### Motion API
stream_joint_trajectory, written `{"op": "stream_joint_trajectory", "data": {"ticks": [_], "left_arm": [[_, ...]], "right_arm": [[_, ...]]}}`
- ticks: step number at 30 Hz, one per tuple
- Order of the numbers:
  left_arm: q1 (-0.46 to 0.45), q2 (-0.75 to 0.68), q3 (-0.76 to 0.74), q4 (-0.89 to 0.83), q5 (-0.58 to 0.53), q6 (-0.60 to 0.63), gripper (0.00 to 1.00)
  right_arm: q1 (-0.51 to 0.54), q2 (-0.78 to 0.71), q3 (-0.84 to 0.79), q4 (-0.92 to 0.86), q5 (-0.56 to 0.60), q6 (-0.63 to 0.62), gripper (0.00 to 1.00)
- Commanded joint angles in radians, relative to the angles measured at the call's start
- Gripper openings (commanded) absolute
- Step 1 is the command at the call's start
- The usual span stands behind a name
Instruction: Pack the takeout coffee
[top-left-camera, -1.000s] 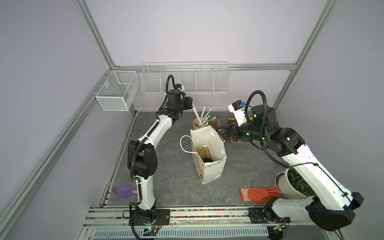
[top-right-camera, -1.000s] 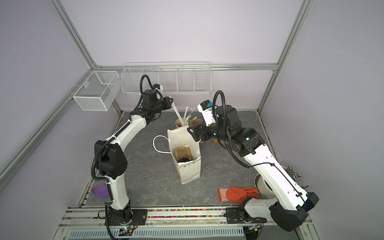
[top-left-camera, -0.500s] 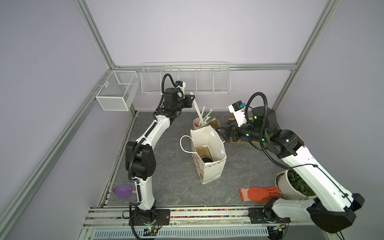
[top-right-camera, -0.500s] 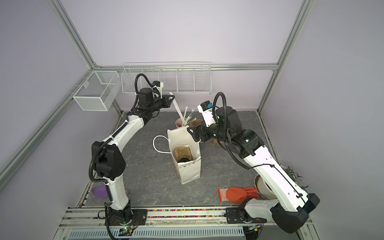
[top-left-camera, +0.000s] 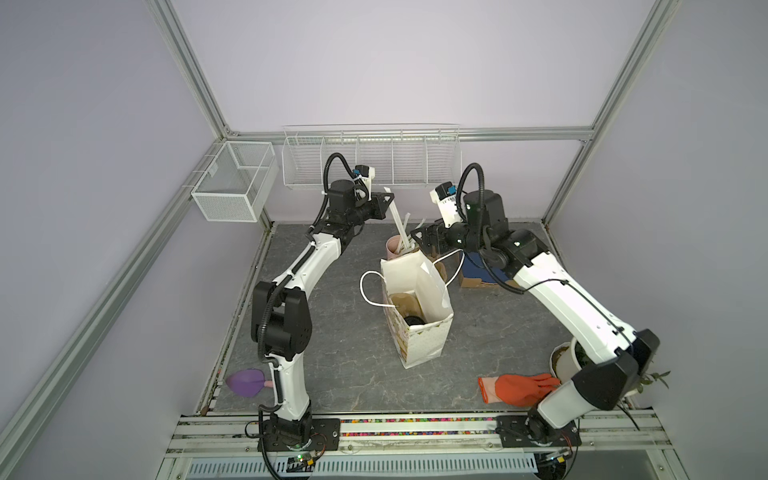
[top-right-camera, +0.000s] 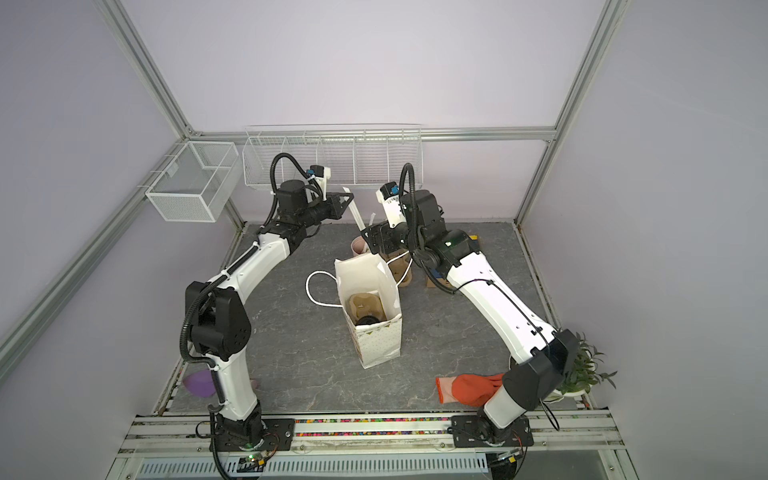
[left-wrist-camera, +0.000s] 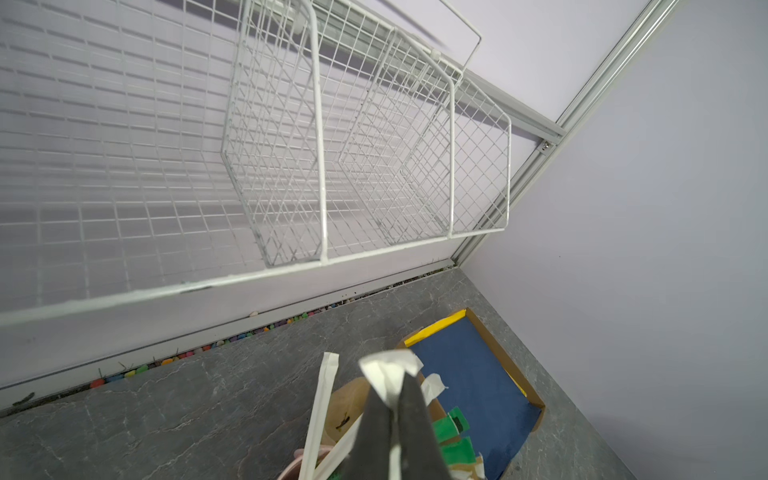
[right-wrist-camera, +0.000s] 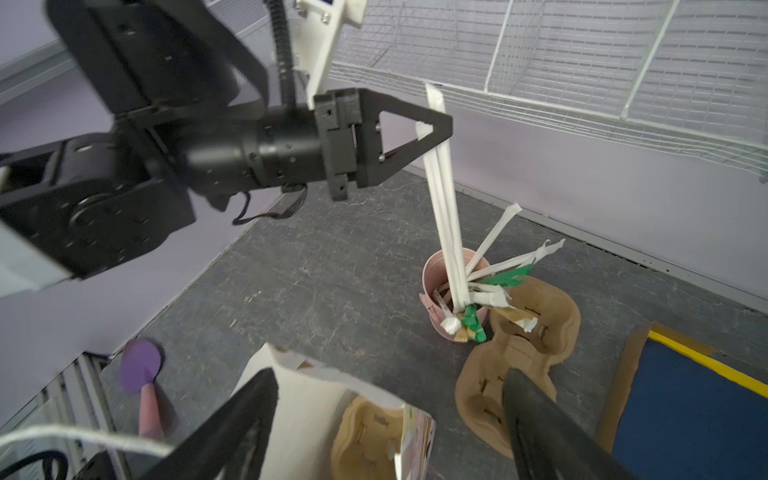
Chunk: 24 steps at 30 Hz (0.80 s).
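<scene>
**Straw held above the pink cup, coffee already in the bag**

The takeout coffee (top-left-camera: 412, 320) sits low inside the white paper bag (top-left-camera: 424, 345). It rests in a brown pulp carrier (top-left-camera: 403, 300), and only its round black lid shows in both top views.

The left hand (right-wrist-camera: 436, 124) is clamped shut on the top end of a wrapped straw (right-wrist-camera: 442, 187); two strips may be pinched together, I cannot tell. The straw's long axis runs steeply downward, a little tilted, with its lower end inside the mouth of the pink cup (right-wrist-camera: 434, 282).

In a top view the bag mouth lies at about 6 o'clock from the left hand, just past the pink cup. The bag's tall back panel stands between the two.

The right hand (top-left-camera: 420, 237) hangs with jaws spread wide and nothing between them. It is at 12 o'clock of the bag mouth and just beside the straws at their 3 o'clock.

Likely next, the straw must rise clear of the cup rim and then cross the back panel toward 6 o'clock.

- **Tight spots:** the wire basket (top-left-camera: 370, 162) lies close at 12 o'clock of the left hand, and the right hand crowds the path.
- **Open room:** the surface (top-left-camera: 332, 332) at 9 o'clock of the bag carries only the cord handle (top-left-camera: 362, 286).
</scene>
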Motion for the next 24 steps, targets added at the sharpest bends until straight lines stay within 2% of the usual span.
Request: {"op": "stream_joint_trajectory", "data": {"ticks": [1, 6, 11, 18, 22, 24], "left_arm": [[0.005, -0.009, -0.012, 0.064, 0.062, -0.002, 0.0], [0.006, -0.011, -0.022, 0.098, 0.119, -0.001, 0.0], [0.005, -0.023, -0.042, 0.119, 0.138, 0.003, 0.0], [0.006, -0.013, -0.048, 0.13, 0.175, 0.007, 0.0], [0.01, -0.011, -0.053, 0.142, 0.193, 0.005, 0.0], [0.011, -0.011, -0.052, 0.147, 0.2, 0.003, 0.0]], "right_arm": [[-0.055, 0.099, 0.079, 0.06, -0.002, -0.013, 0.82], [-0.1, 0.27, 0.214, 0.069, -0.065, -0.02, 0.71], [-0.104, 0.395, 0.316, 0.101, -0.115, -0.033, 0.7], [-0.118, 0.441, 0.289, 0.213, -0.171, -0.009, 0.68], [-0.147, 0.48, 0.307, 0.231, -0.219, 0.019, 0.6], [-0.152, 0.489, 0.306, 0.241, -0.247, 0.024, 0.59]]}}
